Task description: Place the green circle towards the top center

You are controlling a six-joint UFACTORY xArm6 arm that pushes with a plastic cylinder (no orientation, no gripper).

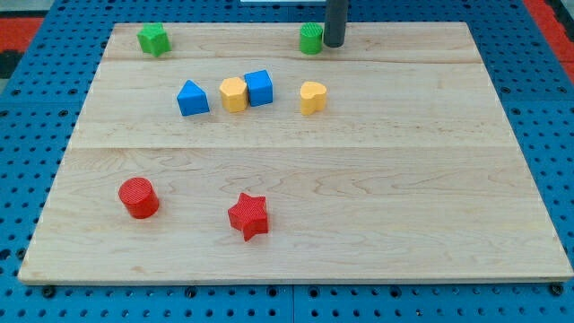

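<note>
Dark rod tip, my tip [334, 45], is set touching the right side of the green circle [310, 39] at the top centre of the wooden surface [404, 197], near its top edge; the end effector holds nothing. Open room lies to the right. Two green, two blue, two yellow and two red blocks are counted.

1. The place looks like a robotics lab or test bench, not a home.
2. A pale wooden board [296, 179] lies on a blue perforated base plate [27, 135] with a regular grid of mounting holes.
3. Small coloured plastic blocks, such as a red star [248, 216] and a blue cube [258, 88], sit on the board like test pieces.
</note>
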